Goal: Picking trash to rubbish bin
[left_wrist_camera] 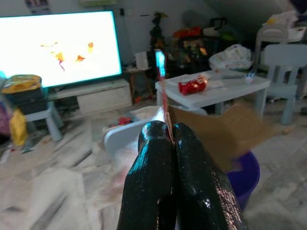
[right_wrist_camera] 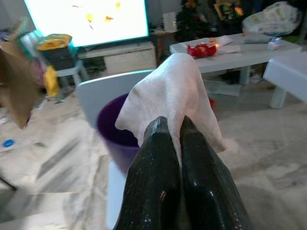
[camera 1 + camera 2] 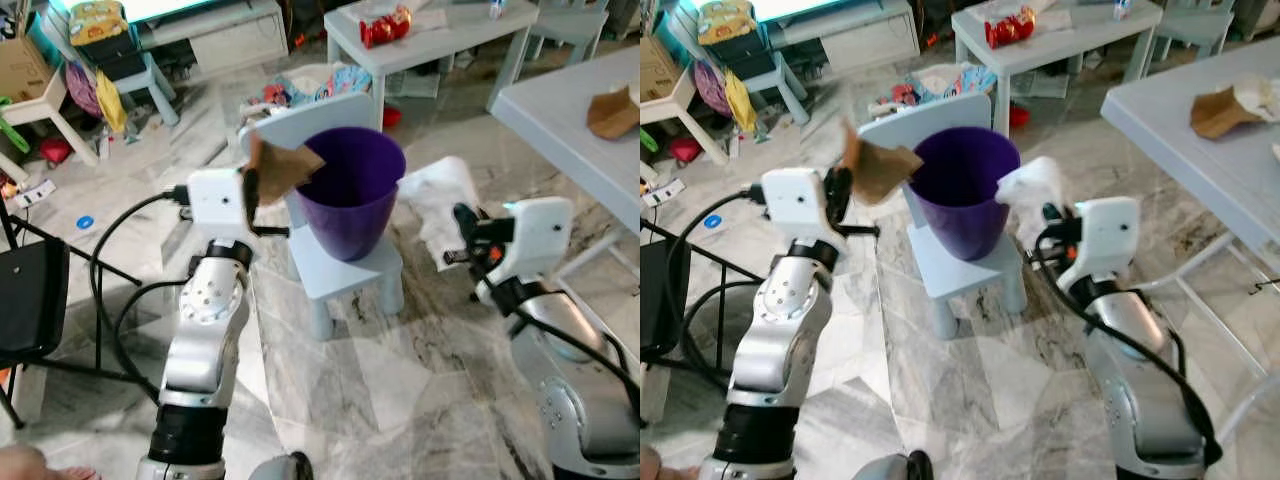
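Note:
A purple bin (image 3: 352,222) stands on a small pale-blue chair (image 3: 335,276) in front of me. My left gripper (image 3: 250,188) is raised just left of the bin's rim, shut on a brown piece of cardboard (image 3: 283,168) whose far corner reaches over the rim. In the left wrist view the fingertips (image 1: 169,139) pinch the cardboard's edge. To the right of the bin, at about rim height, my right gripper (image 3: 466,228) is shut on a crumpled white tissue (image 3: 440,200). The tissue (image 2: 171,88) rises above the closed fingers, beside the bin (image 2: 112,129).
A white low table (image 3: 440,45) with a red packet (image 3: 385,27) stands behind the bin. A grey table (image 3: 570,130) at right carries brown paper (image 3: 612,112). A black chair (image 3: 30,300) and cables (image 3: 110,290) lie to my left. Toys clutter the back.

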`<state>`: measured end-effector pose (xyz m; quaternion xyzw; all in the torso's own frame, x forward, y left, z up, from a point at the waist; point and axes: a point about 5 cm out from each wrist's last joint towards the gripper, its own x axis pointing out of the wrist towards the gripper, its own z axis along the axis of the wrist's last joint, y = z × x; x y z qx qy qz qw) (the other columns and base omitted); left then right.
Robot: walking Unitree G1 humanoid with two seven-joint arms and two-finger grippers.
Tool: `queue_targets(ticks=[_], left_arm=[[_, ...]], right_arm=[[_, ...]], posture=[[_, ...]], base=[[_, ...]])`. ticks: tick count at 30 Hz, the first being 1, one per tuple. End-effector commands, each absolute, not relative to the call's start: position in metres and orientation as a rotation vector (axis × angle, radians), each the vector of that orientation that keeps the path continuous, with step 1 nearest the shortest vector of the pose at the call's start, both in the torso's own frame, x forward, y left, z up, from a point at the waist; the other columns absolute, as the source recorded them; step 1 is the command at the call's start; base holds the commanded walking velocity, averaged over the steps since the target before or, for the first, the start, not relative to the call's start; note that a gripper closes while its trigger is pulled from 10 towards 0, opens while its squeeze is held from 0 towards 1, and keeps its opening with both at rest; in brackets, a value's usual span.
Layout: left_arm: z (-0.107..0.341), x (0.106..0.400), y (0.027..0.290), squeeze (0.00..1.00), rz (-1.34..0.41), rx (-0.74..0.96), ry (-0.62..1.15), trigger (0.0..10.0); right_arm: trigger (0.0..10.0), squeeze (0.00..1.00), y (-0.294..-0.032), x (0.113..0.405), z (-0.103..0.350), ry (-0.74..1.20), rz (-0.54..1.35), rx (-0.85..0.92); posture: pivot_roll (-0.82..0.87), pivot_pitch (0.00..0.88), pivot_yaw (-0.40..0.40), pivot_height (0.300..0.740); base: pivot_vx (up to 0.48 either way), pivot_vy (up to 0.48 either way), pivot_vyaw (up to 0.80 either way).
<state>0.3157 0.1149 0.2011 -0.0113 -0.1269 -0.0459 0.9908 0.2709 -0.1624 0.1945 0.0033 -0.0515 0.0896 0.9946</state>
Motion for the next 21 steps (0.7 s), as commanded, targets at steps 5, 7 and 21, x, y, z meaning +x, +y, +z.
queue_targets(ticks=[5,7,21], left_arm=[[0.199,0.316,0.127,0.00,-0.052,-0.015,-0.249,0.0],[0.198,0.316,0.127,0.00,-0.050,-0.016,-0.245,0.0],[0.169,0.289,0.140,0.00,-0.020,0.019,-0.153,0.0]], right_arm=[[10.0,0.00,-0.155,0.269,0.198,-0.124,0.203,0.024],[10.0,0.00,-0.155,0.269,0.198,-0.124,0.202,0.024],[10.0,0.00,-0.147,0.285,0.191,-0.157,0.165,0.070]], posture=[[-0.09,0.171,0.068,0.740],[-0.09,0.171,0.068,0.740],[0.00,0.146,0.068,0.740]], base=[[0.461,0.000,0.00],[0.461,0.000,0.00],[0.451,0.000,0.00]])
